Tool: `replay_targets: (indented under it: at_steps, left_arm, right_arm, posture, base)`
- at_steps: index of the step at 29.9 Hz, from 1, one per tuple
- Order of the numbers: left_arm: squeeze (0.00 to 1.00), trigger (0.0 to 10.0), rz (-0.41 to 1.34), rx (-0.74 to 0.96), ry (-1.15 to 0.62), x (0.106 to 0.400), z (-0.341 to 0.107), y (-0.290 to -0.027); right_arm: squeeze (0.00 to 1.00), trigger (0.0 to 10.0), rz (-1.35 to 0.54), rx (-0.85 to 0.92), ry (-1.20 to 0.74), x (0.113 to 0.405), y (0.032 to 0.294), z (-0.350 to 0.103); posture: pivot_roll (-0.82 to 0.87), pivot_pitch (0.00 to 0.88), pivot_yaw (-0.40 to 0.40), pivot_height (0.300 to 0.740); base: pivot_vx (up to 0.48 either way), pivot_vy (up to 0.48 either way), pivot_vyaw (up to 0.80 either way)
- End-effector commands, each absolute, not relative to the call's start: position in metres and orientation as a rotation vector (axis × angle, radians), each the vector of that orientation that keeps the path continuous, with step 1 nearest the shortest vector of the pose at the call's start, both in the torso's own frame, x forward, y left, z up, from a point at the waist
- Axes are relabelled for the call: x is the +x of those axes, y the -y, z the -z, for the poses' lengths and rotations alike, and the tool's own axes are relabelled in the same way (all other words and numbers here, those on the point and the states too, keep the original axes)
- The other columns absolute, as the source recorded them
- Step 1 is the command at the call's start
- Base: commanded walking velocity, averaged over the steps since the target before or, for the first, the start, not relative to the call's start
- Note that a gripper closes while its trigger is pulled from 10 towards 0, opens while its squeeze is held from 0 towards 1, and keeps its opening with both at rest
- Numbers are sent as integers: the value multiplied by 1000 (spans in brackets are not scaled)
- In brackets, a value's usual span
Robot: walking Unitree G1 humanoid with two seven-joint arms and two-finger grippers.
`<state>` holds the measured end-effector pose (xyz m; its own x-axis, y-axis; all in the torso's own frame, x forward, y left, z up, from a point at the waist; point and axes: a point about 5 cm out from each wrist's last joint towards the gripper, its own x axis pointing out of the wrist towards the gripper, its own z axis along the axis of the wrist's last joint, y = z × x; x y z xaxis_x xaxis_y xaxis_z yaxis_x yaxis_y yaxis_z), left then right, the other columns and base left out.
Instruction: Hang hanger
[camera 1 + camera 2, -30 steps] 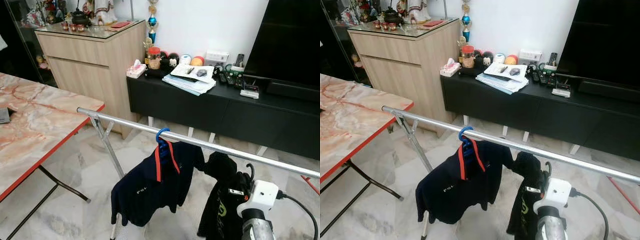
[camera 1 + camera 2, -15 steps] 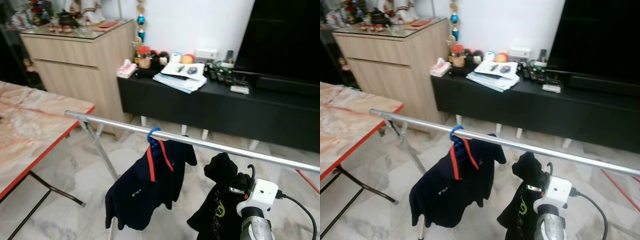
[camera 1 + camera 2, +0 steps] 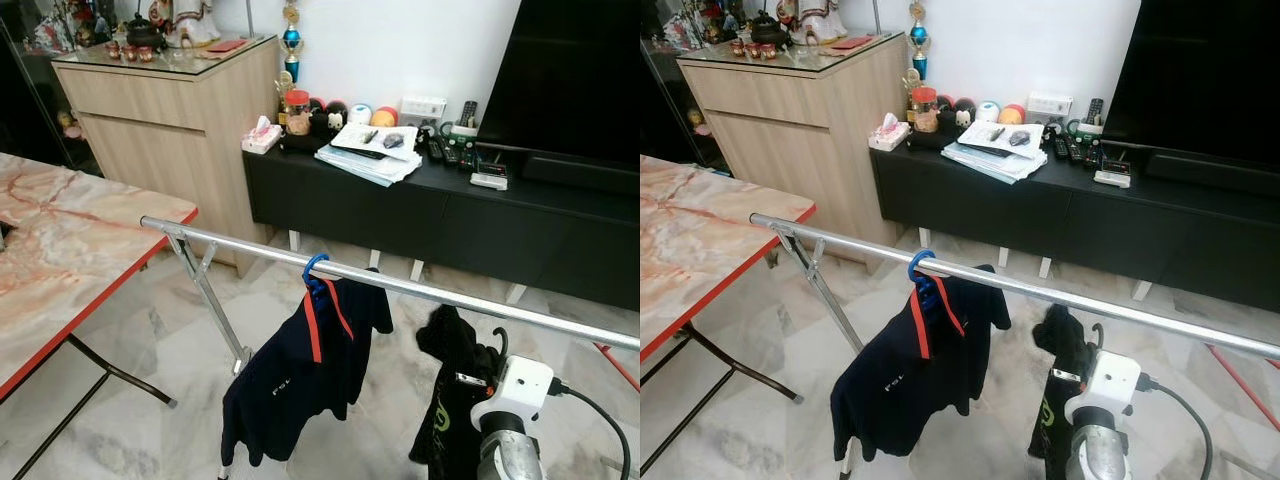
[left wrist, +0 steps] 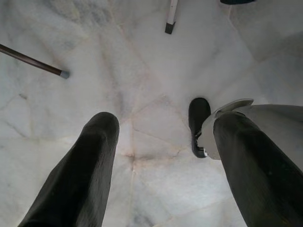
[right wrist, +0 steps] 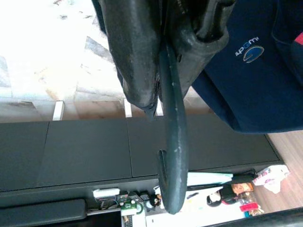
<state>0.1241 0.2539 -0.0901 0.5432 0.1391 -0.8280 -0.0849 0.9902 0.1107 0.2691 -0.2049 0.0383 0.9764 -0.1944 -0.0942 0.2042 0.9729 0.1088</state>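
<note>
While one shirt (image 3: pixel 300 385) hangs, right tool (image 5: pixel 156 71) grips second hanger (image 5: pixel 171 156).

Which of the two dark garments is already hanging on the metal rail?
The navy shirt with red collar, on the blue hanger. The black garment is below the rail, held by the right gripper.

Small white lettering on the chest of the navy short-sleeved shirt with a red collar (image 3: pixel 300 375), lower centre, is too small to read; green lettering on the black garment (image 3: pixel 445 420), lower right, is likewise illegible
</note>
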Motion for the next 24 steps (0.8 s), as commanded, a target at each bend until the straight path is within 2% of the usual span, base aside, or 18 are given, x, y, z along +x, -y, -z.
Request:
replay_targets:
  at_steps: [1, 6, 11, 24]
  left_arm:
    - [0, 10000, -119, 78, -995, 124, 91, -251]
    - [0, 10000, -123, 77, -988, 129, 89, -255]
    - [0, 10000, -144, 73, -982, 128, 85, -266]
    - [0, 10000, -141, 59, -990, 120, 90, -258]
  right_arm:
    - [0, 10000, 201, 118, -55, 273, 204, -44]
    - [0, 10000, 208, 126, -57, 275, 206, -44]
    - [0, 10000, 211, 130, -41, 278, 207, -48]
    - [0, 10000, 194, 110, -26, 284, 205, -52]
  posture:
    - [39, 0, 33, 740]
    - [41, 0, 32, 740]
    - [43, 0, 31, 740]
    - [48, 0, 25, 740]
  base:
    - [0, 0, 0]
    - [-96, 0, 0]
    - [-241, 0, -749]
    - [-252, 0, 0]
